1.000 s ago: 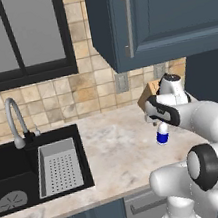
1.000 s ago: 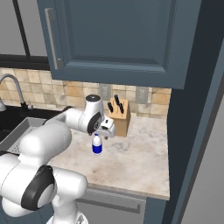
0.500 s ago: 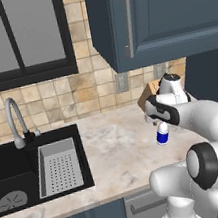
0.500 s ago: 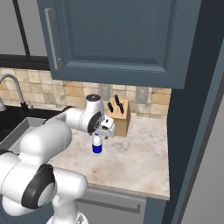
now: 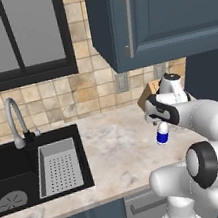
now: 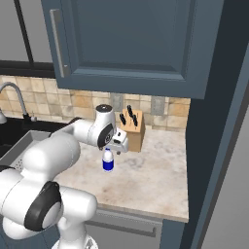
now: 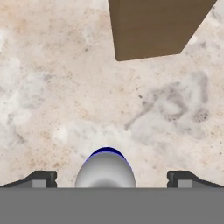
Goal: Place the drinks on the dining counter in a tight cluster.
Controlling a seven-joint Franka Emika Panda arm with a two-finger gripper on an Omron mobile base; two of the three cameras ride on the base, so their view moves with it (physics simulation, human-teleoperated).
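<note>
Pincer (image 7: pixel 111 177) is hanging wide open straight above the bottle (image 5: pixel 162 134), its tips cut off at the hand view's bottom edge. Bottle is standing on the marble counter (image 6: pixel 146 180); knife block (image 6: pixel 132 129) at 12 o'clock, partly hidden.

Marble counter (image 5: pixel 113 151): bottle (image 5: pixel 162 134), knife block (image 6: pixel 132 129).
</note>
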